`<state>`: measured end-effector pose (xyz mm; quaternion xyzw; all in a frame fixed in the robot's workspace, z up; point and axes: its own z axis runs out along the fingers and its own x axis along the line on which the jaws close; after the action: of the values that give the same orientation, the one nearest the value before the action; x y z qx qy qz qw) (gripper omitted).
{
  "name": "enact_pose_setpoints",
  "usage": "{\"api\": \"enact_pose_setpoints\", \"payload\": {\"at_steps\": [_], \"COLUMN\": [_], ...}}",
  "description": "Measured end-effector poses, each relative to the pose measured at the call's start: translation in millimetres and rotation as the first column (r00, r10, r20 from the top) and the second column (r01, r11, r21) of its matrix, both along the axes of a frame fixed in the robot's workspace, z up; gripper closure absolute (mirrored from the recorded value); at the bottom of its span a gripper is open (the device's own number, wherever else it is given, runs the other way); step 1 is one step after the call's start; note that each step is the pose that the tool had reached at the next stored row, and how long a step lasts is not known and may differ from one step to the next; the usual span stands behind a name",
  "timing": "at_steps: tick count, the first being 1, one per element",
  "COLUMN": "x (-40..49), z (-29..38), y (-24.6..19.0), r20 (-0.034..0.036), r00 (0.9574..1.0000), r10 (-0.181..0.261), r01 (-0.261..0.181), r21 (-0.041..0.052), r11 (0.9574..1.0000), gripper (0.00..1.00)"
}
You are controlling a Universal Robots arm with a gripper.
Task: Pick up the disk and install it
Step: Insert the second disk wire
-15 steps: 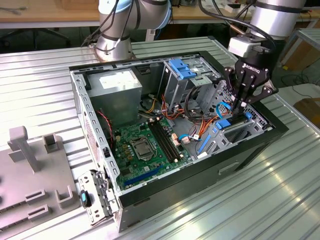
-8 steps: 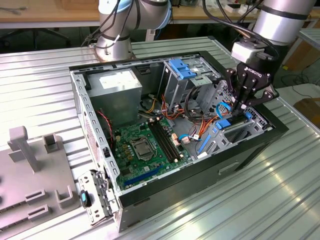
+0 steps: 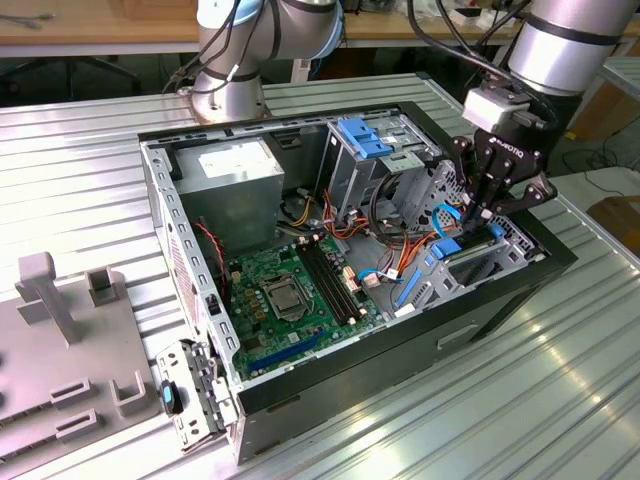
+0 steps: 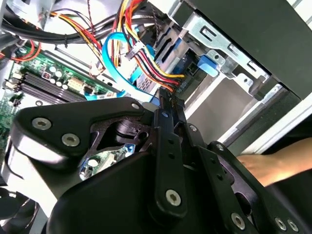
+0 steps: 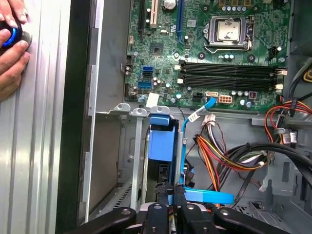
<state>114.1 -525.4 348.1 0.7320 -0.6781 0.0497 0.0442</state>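
Exterior view – pincer (image 3: pixel 480 212) clenched on the blue cable's plug at the case's (image 3: pixel 330 385) front corner – disk already in its bay.

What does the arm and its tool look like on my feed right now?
The arm is a thick silver-grey tube with dark bands, and black cables run along it. A light grey block sits at its wrist. Below it, the tool is black, built of flat metal linkage plates joined by silver screws, narrowing to slim fingers, with small white lettering on its body.
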Motion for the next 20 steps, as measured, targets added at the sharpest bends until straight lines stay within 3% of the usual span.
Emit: {"api": "enact_pose_setpoints", "payload": {"at_steps": [1, 2, 3, 4, 6, 10, 15, 20], "x": [-0.4, -1.0, -2.0, -3.2, -6.9, -11.6, -11.3, -9.2], "z": [0.0, 0.0, 0.1, 0.1, -0.1, -0.4, -0.6, -0.7], "y": [-0.7, -1.6, -2.6, -3.0, -3.3, -3.8, -6.2, -6.3], "r20": [0.0025, 0.0093, 0.0248, 0.0355, 0.0452, 0.0461, 0.0465, 0.0478], "r00": [1.0000, 1.0000, 0.9997, 0.9994, 0.9990, 0.9989, 0.9988, 0.9980], "r10": [0.000, 0.000, 0.000, 0.000, 0.000, -0.001, -0.017, -0.041], "r01": [0.000, 0.000, 0.000, 0.000, -0.001, 0.000, 0.015, 0.040], "r21": [0.0047, 0.0088, 0.0135, 0.0166, 0.0194, 0.0215, 0.0328, 0.0354], "r11": [1.0000, 1.0000, 0.9999, 0.9999, 0.9998, 0.9998, 0.9993, 0.9986], "gripper": [0.84, 0.84, 0.84, 0.84, 0.84, 0.84, 0.84, 0.84]}}
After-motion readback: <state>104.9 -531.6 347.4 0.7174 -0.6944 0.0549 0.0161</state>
